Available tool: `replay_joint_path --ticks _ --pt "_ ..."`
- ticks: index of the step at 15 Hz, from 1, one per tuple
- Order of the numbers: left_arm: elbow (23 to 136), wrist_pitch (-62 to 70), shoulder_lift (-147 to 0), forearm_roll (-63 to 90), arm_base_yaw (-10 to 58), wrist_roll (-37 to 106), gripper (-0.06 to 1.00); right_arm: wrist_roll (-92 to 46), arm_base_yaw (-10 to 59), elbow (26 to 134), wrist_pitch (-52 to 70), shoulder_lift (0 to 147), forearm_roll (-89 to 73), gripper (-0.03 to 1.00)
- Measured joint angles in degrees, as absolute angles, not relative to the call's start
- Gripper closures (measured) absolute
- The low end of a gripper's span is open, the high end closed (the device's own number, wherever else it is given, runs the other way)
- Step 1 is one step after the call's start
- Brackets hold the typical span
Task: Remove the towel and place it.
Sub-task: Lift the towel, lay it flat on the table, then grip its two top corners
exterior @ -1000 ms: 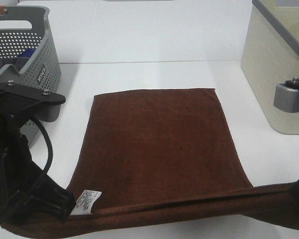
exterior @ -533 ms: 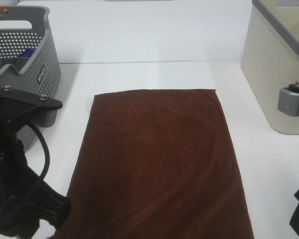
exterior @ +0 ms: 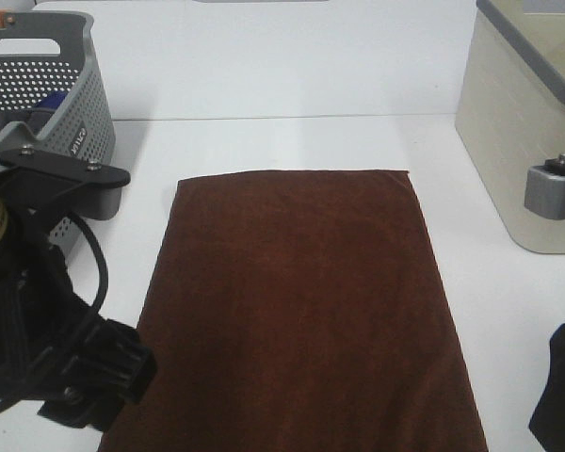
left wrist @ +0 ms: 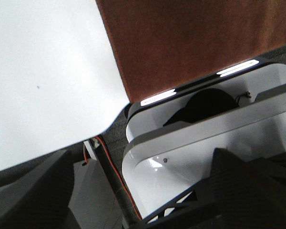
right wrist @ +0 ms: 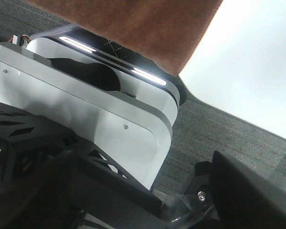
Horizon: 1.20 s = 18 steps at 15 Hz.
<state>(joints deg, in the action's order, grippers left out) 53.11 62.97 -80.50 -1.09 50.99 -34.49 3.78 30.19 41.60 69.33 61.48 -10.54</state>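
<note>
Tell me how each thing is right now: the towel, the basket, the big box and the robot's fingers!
towel: spread flat on the table, nothing holding it
basket: standing upright, with stuff inside
box: standing upright at the table's right side
left fingers: wide apart, holding nothing
right fingers: wide apart, holding nothing
</note>
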Motion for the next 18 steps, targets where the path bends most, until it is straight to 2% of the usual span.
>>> replay_joint_path --ticks 3,5,12,18 --pt "53.5 55.3 -80.5 -4.7 49.5 -36.1 0.28 3.8 30.2 43.2 65.0 61.5 -10.1 0.32" --pt "55.5 51.6 -80.5 -5.2 45.0 -36.0 0.30 4.1 30.2 46.7 62.9 62.7 -9.1 0.36" --pt "62.7 40.3 -81.1 -5.3 31.1 -26.9 0.30 4.2 30.2 58.7 53.7 76.7 -3.0 0.37" --pt "74.4 39.0 -96.1 -5.5 26.2 -21.4 0.31 4.2 29.5 73.7 53.3 92.1 0.0 0.37"
